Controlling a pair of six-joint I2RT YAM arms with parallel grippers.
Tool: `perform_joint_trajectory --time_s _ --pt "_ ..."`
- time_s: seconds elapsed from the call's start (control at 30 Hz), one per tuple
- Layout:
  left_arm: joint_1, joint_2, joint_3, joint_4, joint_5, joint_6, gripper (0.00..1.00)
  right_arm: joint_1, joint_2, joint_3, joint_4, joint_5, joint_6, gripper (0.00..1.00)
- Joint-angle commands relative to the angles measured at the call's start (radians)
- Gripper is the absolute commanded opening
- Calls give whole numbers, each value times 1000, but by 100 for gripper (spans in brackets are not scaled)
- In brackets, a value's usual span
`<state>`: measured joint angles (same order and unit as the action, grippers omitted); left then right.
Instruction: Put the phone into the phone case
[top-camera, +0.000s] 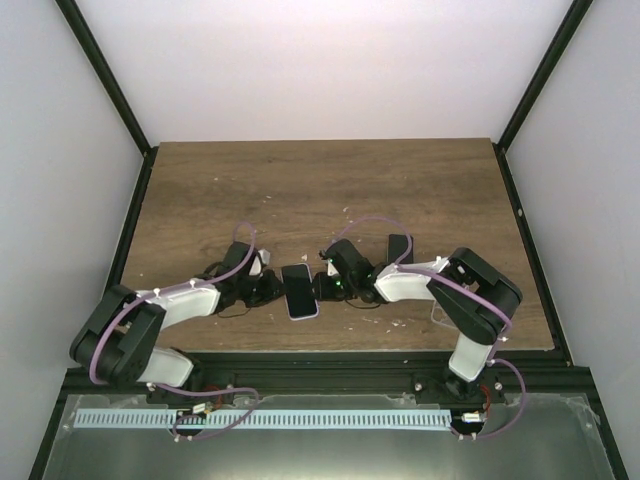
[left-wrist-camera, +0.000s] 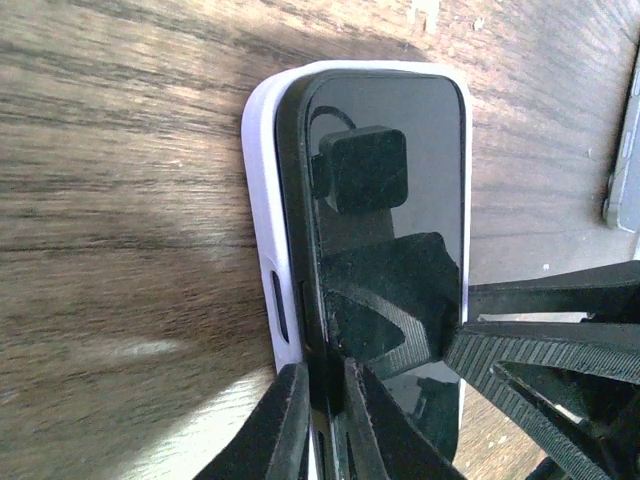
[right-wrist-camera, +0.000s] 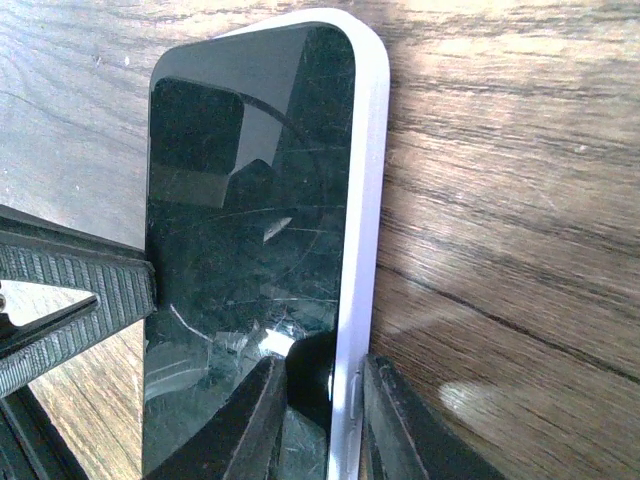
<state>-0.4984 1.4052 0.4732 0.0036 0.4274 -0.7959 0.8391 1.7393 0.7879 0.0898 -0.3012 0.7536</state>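
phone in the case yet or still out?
In: the white case rim wraps the phone. Along one long edge its black side shows above the rim; fully seated there, cannot tell.

In the left wrist view the near end of the phone (left-wrist-camera: 390, 230) and its white phone case (left-wrist-camera: 262, 200) runs off the bottom edge behind the left end effector (left-wrist-camera: 325, 375), and a grey thing (left-wrist-camera: 622, 170) is cut by the right edge. In the right wrist view the right end effector (right-wrist-camera: 320, 375) covers the phone's near end. From above, the phone is too small to tell whether it sits fully in, and a dark object (top-camera: 399, 247) lies half hidden behind the right arm.
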Motion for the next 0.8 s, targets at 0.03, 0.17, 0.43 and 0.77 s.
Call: perform_joint_trajectory --time_s 0.03,0.17,0.43,0.77 --pt "-18 -44 26 -73 0 19 8 17 20 -25 25 -2 5 22" --pt "-19 -78 54 -90 9 23 5 17 22 -34 36 -3 12 22" --pt "-20 -27 72 -75 4 34 5 17 4 -38 28 2 14 23" --pt "-22 112 -19 52 -21 42 3 15 14 -38 56 -21 27 23"
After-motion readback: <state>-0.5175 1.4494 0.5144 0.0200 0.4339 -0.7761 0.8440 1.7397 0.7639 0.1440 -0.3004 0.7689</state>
